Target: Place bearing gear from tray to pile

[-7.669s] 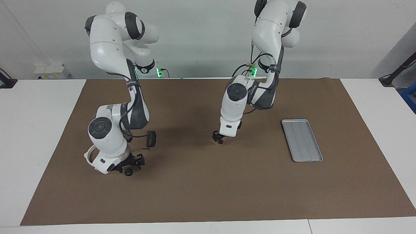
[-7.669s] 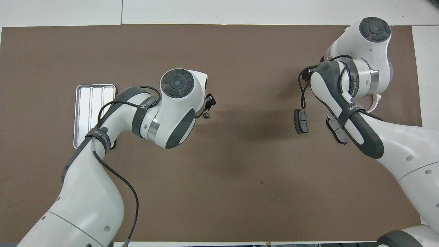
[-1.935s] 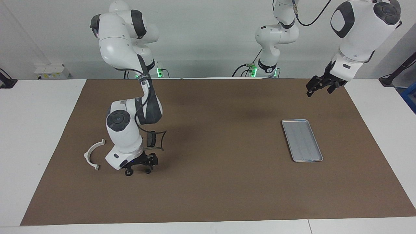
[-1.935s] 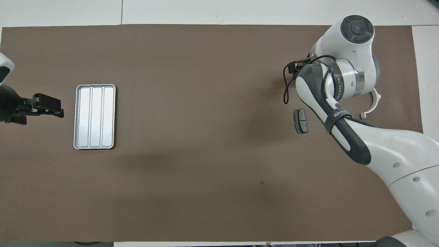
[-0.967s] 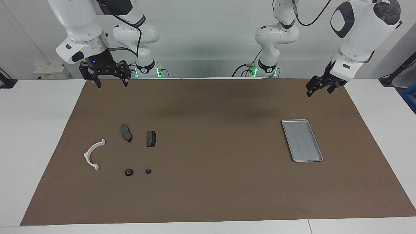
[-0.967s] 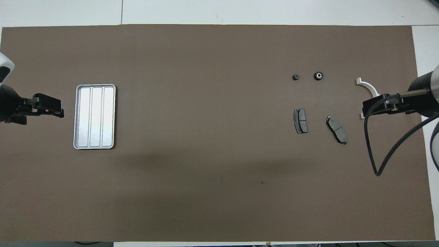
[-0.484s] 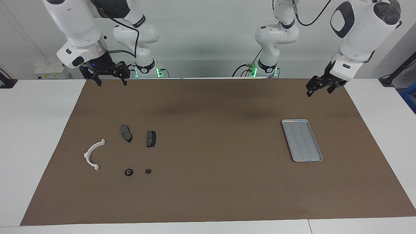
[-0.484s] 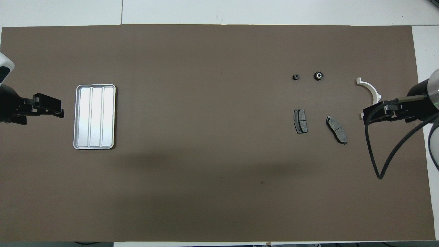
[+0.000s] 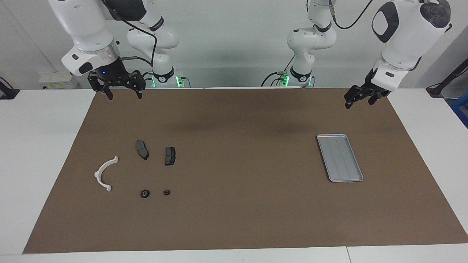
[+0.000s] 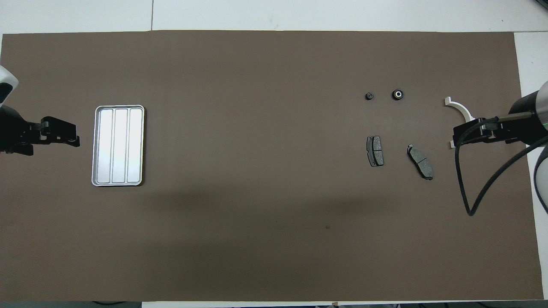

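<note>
— What covers the table [image 9: 44, 153]?
— A brown mat [image 9: 241, 204], white tabletop showing around it.
— And on the mat?
— Toward the left arm's end, the tray [image 9: 339, 157] lies flat. Toward the right arm's end sit a white bracket [image 9: 104, 173] and two brake pads [image 9: 142, 149] [image 9: 170, 156]; farther from the robots than the pads lie a larger bearing [image 9: 145, 193] and a smaller gear [image 9: 166, 192], apart.

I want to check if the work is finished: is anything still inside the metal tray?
Nothing lies in the tray; its ridged floor shows bare from rim to rim in both views. Neither gripper covers it, so no part of its inside is hidden.
</note>
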`<control>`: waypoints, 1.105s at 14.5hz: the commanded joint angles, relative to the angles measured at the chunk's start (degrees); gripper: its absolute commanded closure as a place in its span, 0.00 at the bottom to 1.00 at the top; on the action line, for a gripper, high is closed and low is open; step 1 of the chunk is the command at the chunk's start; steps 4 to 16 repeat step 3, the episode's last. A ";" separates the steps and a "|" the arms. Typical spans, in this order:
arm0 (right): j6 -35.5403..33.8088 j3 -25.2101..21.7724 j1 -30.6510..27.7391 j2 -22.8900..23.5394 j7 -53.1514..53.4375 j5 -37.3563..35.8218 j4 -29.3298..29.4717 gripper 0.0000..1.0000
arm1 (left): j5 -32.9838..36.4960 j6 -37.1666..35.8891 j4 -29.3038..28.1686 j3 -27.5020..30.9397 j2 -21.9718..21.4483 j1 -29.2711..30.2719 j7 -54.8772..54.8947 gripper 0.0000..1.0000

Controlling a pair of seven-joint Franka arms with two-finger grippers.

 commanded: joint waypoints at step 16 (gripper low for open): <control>1.36 0.07 -0.46 0.00 -0.91 -0.04 -0.52 0.00 | 0.66 -0.76 0.00 -0.42 -0.23 0.36 0.04 0.00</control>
